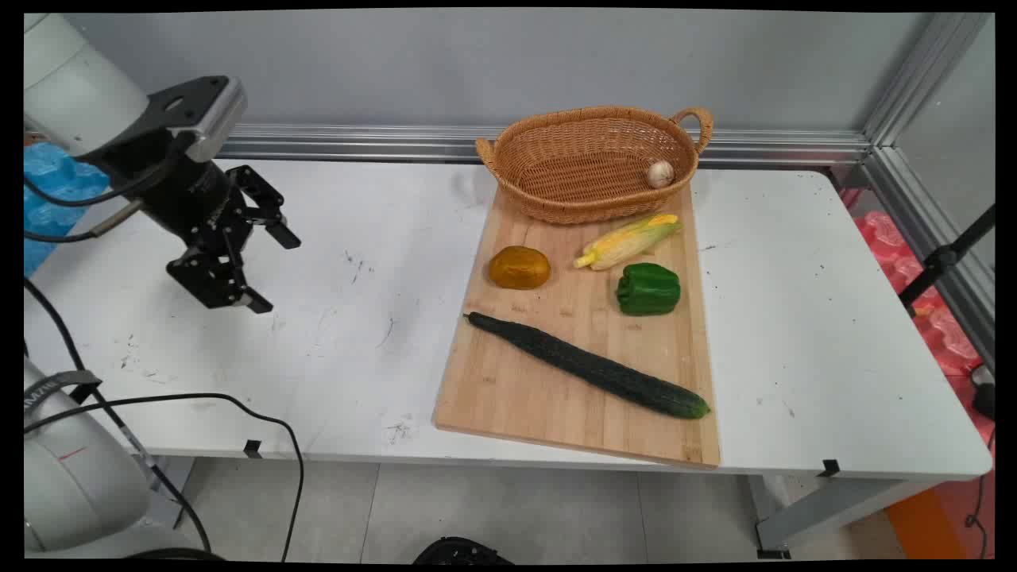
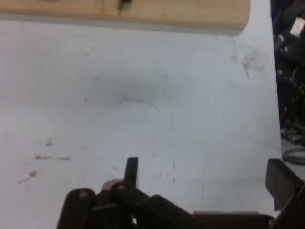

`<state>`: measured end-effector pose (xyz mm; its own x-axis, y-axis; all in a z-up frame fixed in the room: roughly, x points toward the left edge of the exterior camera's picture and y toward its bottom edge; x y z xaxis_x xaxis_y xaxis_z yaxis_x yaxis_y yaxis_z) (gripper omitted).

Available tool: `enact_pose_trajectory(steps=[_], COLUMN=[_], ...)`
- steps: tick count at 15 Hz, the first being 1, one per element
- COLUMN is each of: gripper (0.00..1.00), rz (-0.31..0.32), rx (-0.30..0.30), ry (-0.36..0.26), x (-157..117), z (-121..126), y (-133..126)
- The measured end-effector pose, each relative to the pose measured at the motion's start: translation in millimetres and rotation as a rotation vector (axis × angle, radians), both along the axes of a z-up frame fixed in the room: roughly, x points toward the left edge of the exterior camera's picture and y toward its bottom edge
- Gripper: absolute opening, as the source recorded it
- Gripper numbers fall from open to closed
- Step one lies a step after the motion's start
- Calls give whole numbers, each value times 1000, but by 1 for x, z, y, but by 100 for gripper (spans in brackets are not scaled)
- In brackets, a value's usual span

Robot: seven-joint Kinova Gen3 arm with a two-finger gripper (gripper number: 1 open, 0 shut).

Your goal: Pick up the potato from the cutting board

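1. The arm reaches in from the upper left, and its end effector hangs above the left part of the white desk, tilted down and toward the right. Its two fingers are spread wide with nothing between them; the hand view shows one finger low in the middle and the other at the right edge, with bare scuffed desk between.
2. Well to its right lies a wooden cutting board, whose near corner juts slightly past the desk's front edge. On it sit a long dark cucumber lying slantwise, a green bell pepper, an ear of corn and a round orange-brown vegetable.
3. A wicker basket rests on the board's far end, with a small pale bulb inside by its right wall.
4. Nothing stands between the end effector and the board, only open desk marked with dark scratches. Black cables hang over the desk's front left edge.
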<state>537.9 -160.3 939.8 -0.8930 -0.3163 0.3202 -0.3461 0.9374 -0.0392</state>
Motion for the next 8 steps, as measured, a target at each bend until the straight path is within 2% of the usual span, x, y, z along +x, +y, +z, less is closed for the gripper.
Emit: enact_pose_trajectory(steps=[4,8], gripper=[100,100], rz=[29,64], rx=[-29,-71], ry=[38,83], x=[-11,-32], z=[-3,-11], y=[-13,-39])
